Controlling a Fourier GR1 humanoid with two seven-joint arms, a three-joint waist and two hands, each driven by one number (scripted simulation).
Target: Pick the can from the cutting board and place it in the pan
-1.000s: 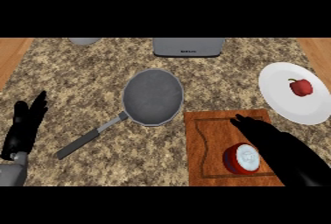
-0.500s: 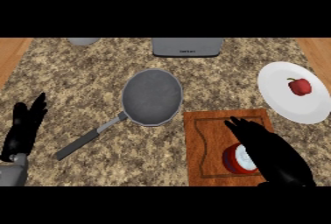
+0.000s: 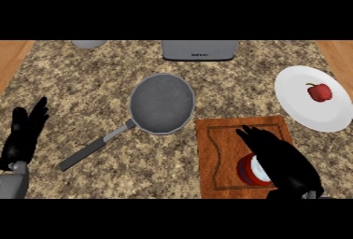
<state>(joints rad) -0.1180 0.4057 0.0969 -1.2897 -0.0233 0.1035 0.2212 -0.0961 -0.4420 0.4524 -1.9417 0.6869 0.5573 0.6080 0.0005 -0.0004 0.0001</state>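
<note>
A red can with a white top [image 3: 250, 171] stands on the wooden cutting board [image 3: 224, 144] at the lower right. My right hand [image 3: 279, 158] lies over the can's right side, fingers stretched toward the board's far edge, and hides part of it; I see no fingers curled round it. The grey pan [image 3: 162, 103] sits at the counter's middle, its handle [image 3: 95, 147] pointing to the lower left, with nothing in it. My left hand [image 3: 24, 133] rests open at the left edge, fingers up.
A white plate [image 3: 303, 109] with a red pepper [image 3: 319, 92] lies at the right. A grey appliance [image 3: 199, 50] stands at the back middle, and a grey bowl's rim [image 3: 89, 44] shows at the back left. Wooden strips border the granite counter on both sides.
My right hand has slid left across the board and now covers more of the can. The can, pan and left hand have not moved.
</note>
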